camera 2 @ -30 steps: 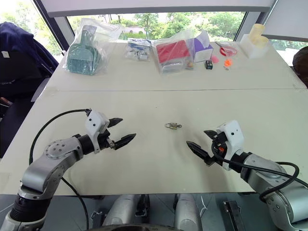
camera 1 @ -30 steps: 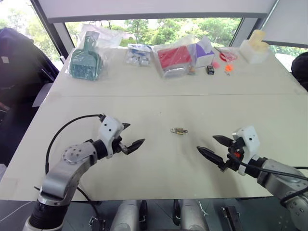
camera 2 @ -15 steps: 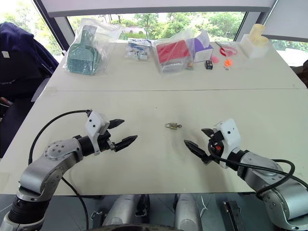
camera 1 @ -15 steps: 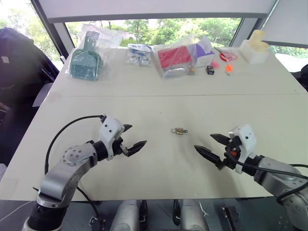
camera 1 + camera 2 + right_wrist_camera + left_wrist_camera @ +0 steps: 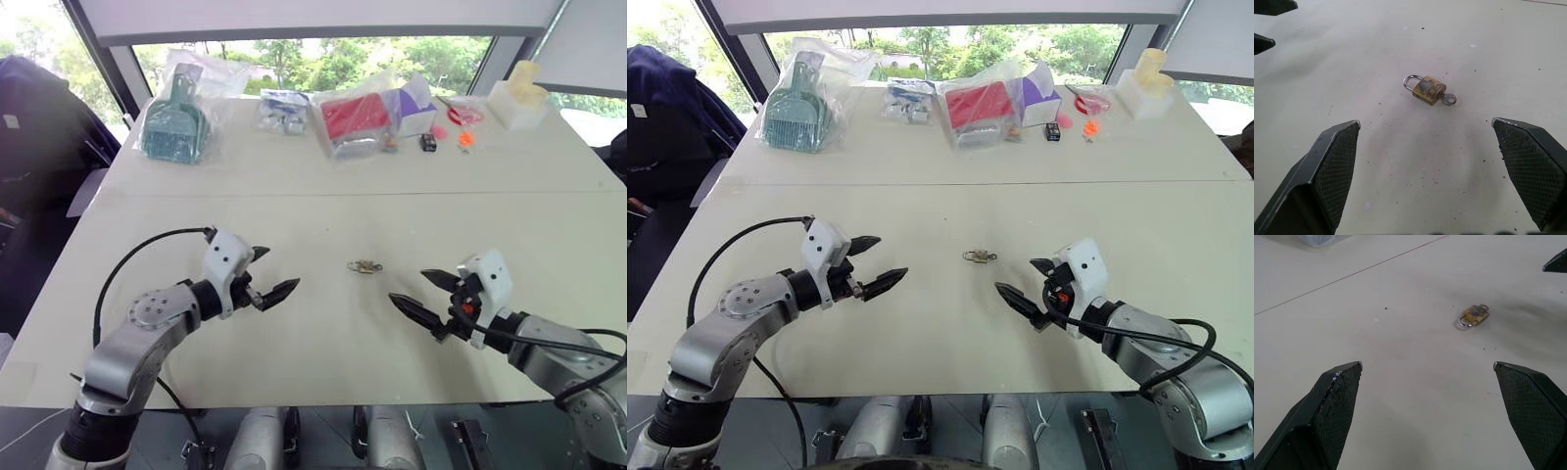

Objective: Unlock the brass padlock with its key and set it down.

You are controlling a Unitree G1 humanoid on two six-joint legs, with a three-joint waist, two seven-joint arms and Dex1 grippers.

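The small brass padlock (image 5: pixel 363 265) lies flat on the white table (image 5: pixel 323 333), midway between my two arms. Its silvery shackle looks closed. The key (image 5: pixel 1448 99) sticks out of the end of the padlock (image 5: pixel 1427 89) body opposite the shackle. My left gripper (image 5: pixel 277 270) hovers open to the left of the padlock, pointing toward it, with nothing between its fingers. My right gripper (image 5: pixel 408 286) stands open a short way to the padlock's right and nearer me, also empty. In the left wrist view the padlock (image 5: pixel 1473 316) lies well beyond the open fingers (image 5: pixel 1337 396).
Along the table's far edge sit a teal scoop in a plastic bag (image 5: pixel 174 122), a bagged red item (image 5: pixel 355 117), a purple box (image 5: pixel 411 103), a small black box (image 5: pixel 428 142), orange bits (image 5: pixel 464 138) and a white object (image 5: pixel 517 98).
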